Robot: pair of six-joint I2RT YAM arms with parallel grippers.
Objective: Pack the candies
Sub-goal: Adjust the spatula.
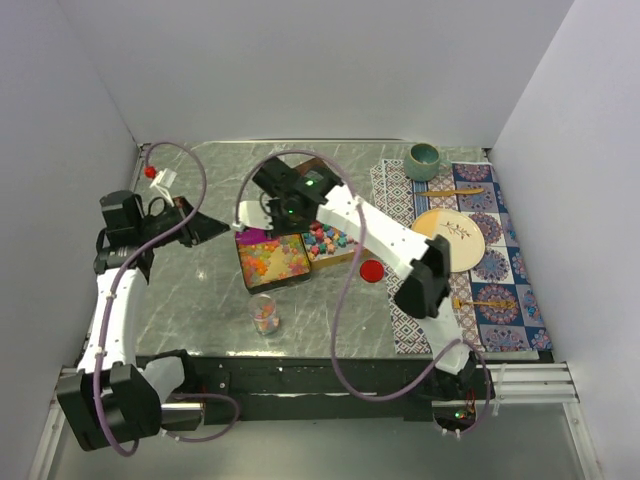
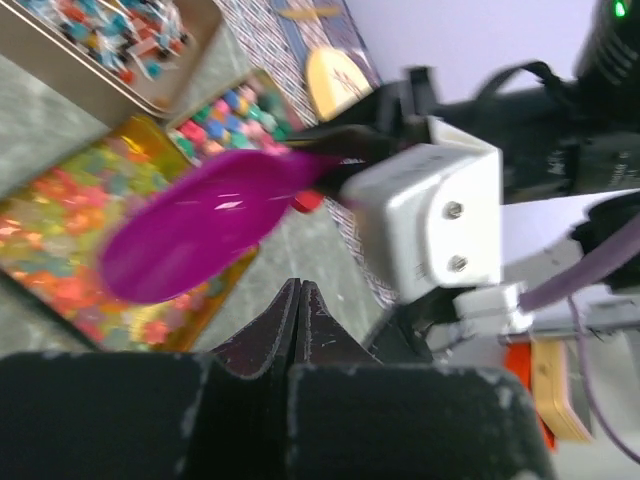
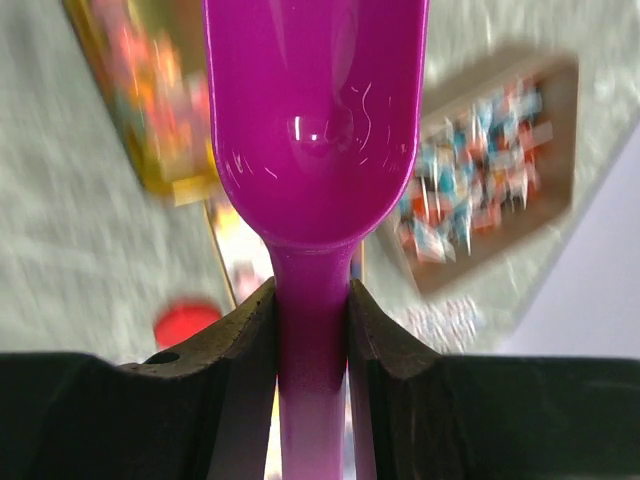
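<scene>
A metal tray of orange-yellow-red jelly candies (image 1: 272, 258) lies mid-table, with a tray of coloured ball candies (image 1: 328, 240) to its right. The wooden tray of wrapped candies (image 3: 480, 190) shows in the wrist views, also in the left wrist view (image 2: 110, 30). My right gripper (image 1: 262, 215) is shut on the handle of the purple scoop (image 3: 315, 110) and holds its bowl over the jelly tray's far left corner (image 2: 60, 230). No candy shows in the scoop. My left gripper (image 1: 215, 228) is shut and empty, left of the trays. A small glass jar (image 1: 264, 313) holding candies stands in front of the jelly tray.
A flat red lid (image 1: 372, 270) lies right of the trays. A patterned mat (image 1: 500, 265) at the right carries a green mug (image 1: 424, 158), a round plate (image 1: 455, 235) and a gold knife and fork. White walls enclose the table.
</scene>
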